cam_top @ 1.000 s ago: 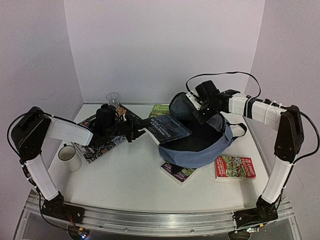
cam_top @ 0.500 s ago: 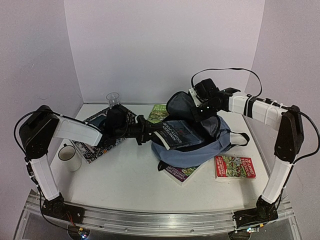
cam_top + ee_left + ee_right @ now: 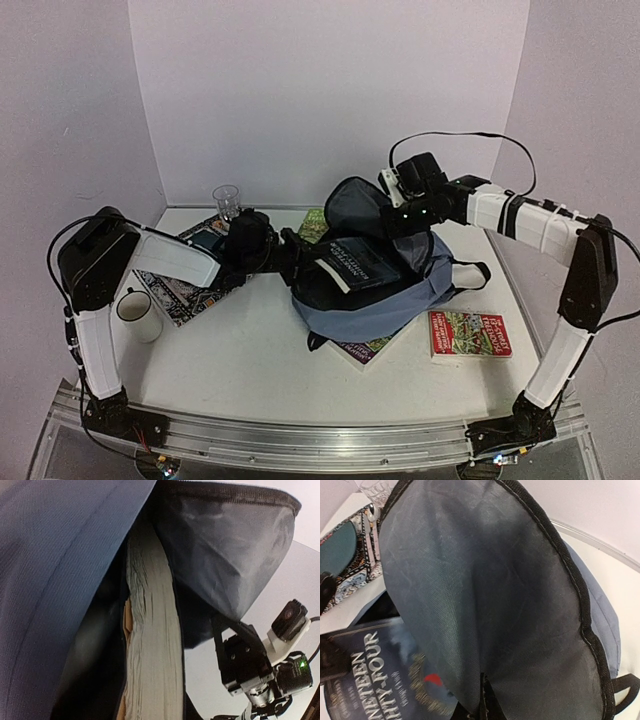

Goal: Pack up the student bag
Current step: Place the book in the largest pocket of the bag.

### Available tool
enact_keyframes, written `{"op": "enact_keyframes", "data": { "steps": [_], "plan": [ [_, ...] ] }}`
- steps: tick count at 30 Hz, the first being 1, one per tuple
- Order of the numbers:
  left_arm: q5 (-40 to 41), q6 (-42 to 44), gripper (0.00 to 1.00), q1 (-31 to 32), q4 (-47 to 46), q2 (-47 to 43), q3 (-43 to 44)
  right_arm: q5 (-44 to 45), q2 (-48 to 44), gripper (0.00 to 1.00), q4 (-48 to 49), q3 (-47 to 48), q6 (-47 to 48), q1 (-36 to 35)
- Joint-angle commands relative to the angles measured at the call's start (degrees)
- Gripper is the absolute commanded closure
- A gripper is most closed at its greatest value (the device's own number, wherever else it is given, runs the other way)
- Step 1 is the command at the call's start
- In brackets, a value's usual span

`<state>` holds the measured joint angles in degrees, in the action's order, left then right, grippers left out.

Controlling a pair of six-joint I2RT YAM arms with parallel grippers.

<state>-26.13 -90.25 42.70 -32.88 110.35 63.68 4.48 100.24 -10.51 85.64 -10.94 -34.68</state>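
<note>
While right fingers (image 3: pixel 398 217) pinch up flap (image 3: pixel 352 205) of grey-blue fabric student bag (image 3: pixel 400 305), left fingers (image 3: pixel 299 256), narrow on dark blue hardback book (image 3: pixel 356 264), have pushed it halfway into mouth — bag sits mid white surface (image 3: pixel 250 350); first item nearly packed.

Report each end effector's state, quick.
Left end effector: closed on the dark blue book, partly inside the student bag.
Right end effector: closed on the student bag's flap, holding it up.

Gry-blue student bag (image 3: pixel 410 300) open, flap up, ctr table (image 3: pixel 250 370)
</note>
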Motion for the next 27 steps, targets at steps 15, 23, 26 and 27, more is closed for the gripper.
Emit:
{"op": "enact_keyframes", "data": {
  "steps": [15, 23, 26, 27],
  "plan": [
    [11.0, 2.6, 1.00, 2.7, -8.8, 16.9, 24.4, -14.4, -6.6, 1.00, 10.0, -5.0, -7.4, -0.9],
    [13.6, 10.2, 0.74, 4.7, 1.2, 18.7, 26.1, -11.0, -6.1, 1.00, 9.8, -4.9, -5.9, -1.0],
    [15.8, 14.9, 0.57, 5.0, 7.1, 16.4, 25.1, -8.1, -6.1, 1.00, 9.0, -5.1, -4.6, -0.8],
    [16.5, 16.3, 0.51, 5.0, 8.4, 15.7, 24.6, -7.3, -6.0, 1.00, 8.7, -5.1, -4.2, -0.8]
  ]
}}
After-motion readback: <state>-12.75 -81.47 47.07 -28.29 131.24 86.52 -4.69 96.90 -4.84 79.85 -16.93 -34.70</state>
